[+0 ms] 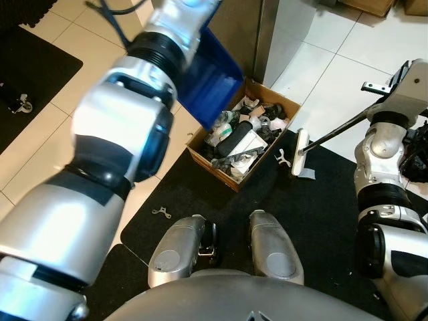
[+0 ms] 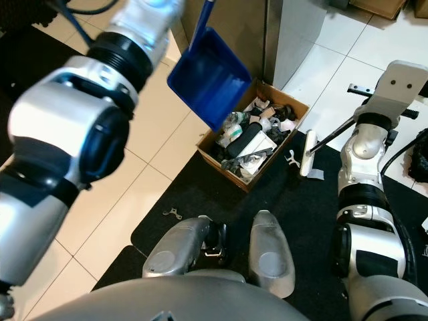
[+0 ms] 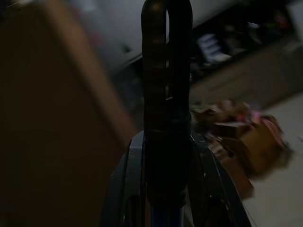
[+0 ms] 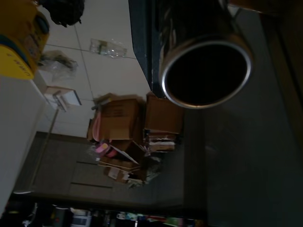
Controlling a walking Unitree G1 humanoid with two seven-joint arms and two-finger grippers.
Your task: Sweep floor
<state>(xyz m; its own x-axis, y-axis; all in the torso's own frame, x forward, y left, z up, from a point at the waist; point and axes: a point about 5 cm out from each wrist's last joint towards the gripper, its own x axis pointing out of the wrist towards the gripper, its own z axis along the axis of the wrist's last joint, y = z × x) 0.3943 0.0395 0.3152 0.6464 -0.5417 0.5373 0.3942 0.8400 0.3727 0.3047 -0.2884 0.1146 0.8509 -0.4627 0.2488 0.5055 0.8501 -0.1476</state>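
The left arm (image 2: 80,127) holds a blue dustpan (image 2: 210,77) tilted over a cardboard box (image 2: 257,137) full of rubbish; in the left wrist view, the left hand's (image 3: 166,94) fingers are closed around its handle. The right arm (image 2: 364,160) carries a broom, its white head (image 2: 309,152) on the black mat (image 2: 294,200) beside the box; I cannot tell that hand's grip.

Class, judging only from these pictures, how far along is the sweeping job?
Done: cardboard box holds debris. In hand: blue dustpan is tilted above the box; the broom head rests on the black mat. Left: small white scraps lie on the mat.
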